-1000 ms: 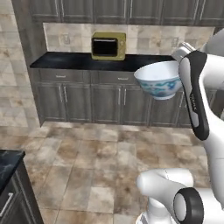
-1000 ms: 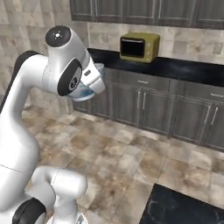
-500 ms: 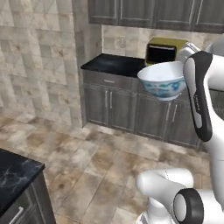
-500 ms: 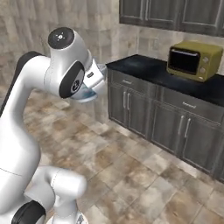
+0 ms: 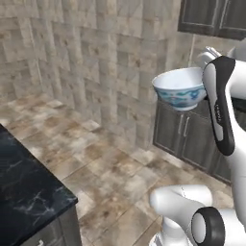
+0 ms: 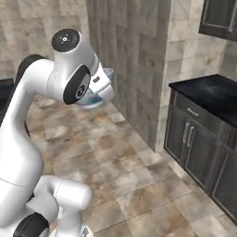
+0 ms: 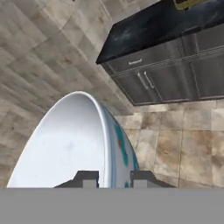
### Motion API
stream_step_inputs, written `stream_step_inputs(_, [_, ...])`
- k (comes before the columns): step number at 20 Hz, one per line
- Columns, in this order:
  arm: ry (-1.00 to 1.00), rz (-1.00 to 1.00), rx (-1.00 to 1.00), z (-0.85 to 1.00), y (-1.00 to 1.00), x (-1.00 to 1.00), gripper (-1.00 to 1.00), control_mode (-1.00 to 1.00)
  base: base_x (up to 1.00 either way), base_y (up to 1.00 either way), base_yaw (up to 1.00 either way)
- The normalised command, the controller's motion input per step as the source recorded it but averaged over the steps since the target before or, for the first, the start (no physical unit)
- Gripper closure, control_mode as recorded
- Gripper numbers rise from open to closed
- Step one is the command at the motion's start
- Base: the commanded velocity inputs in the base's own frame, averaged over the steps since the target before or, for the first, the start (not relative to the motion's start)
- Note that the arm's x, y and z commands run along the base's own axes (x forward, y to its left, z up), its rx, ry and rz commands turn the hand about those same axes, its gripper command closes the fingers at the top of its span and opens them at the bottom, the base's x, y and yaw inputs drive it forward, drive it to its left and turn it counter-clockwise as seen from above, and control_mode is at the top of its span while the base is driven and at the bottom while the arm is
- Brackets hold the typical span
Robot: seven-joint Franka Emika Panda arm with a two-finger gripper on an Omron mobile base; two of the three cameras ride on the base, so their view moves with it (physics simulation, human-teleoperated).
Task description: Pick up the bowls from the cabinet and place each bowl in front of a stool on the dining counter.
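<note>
A: Nearest the base, a corner of the black veined dining tabletop (image 5: pixel 26 192) juts in at the lower left. Why is the bowl (image 5: pixel 180 87) carried so high?

B: Likely to clear cupboards and tabletop edges in transit. The claw (image 7: pixel 110 177) is narrowed onto the bowl's rim, one finger inside, one outside, so it rides upright in mid-air beside the arm.

A: How does it look?

B: Deep, white inside, blue floral outside. Beyond it stand grey base cupboards (image 6: pixel 199 148) and the tiled wall (image 5: pixel 96 62)

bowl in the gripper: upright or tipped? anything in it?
Upright and empty. In the left base view the blue-patterned white bowl is carried rim-up, roughly level; the hand view shows a bare white inside, with the gripper pinching its rim.
</note>
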Motion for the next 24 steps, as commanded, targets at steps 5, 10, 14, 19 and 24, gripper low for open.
stream_step_inputs(5, [0.00, 0.00, 0.00, 0.00, 0.00, 0.00, 1.00, 1.00, 1.00, -0.03, 0.65])
stream_step_inputs(10, [0.00, 0.00, 0.00, 0.00, 0.00, 0.00, 1.00, 1.00, 1.00, -0.14, 0.63])
stream_step_inputs(14, [0.00, 0.00, 0.00, 0.00, 0.00, 0.00, 1.00, 1.00, 1.00, -0.26, 0.60])
stream_step_inputs(19, [0.00, 0.00, 0.00, 0.00, 0.00, 0.00, 1.00, 1.00, 1.00, -0.47, 0.54])
stream_step_inputs(24, [0.00, 0.00, 0.00, 0.00, 0.00, 0.00, 1.00, 1.00, 1.00, -0.82, 0.43])
